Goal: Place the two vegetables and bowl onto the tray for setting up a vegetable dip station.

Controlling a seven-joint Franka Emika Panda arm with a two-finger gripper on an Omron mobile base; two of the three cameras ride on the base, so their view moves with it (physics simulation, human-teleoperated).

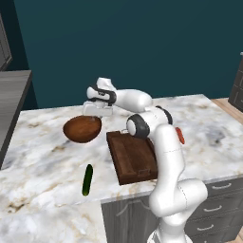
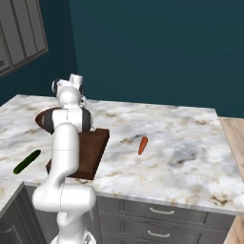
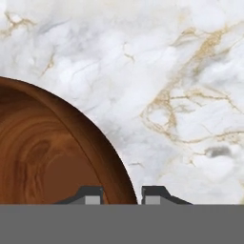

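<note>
The brown wooden bowl [image 1: 82, 129] [image 2: 44, 119] hangs tilted from my gripper just above the marble counter left of the tray [image 1: 130, 156] [image 2: 93, 147]. My gripper [image 1: 97, 111] reaches down over its far right rim. In the hand view the gripper [image 3: 124, 195] has one fingertip inside the bowl [image 3: 47, 157] and one outside, shut on the rim. The dark green cucumber [image 1: 88, 180] [image 2: 27, 161] lies near the counter's front edge, left of the tray. The red-orange carrot [image 1: 180, 135] [image 2: 142, 145] lies right of the tray, partly behind my arm in the left base view. The tray holds nothing.
The marble counter [image 1: 42, 156] ends at a front edge just below the tray and cucumber, with grey drawers [image 2: 157, 214] beneath. A dark grey side counter [image 1: 12, 95] adjoins at the left. Bare marble stretches right of the carrot.
</note>
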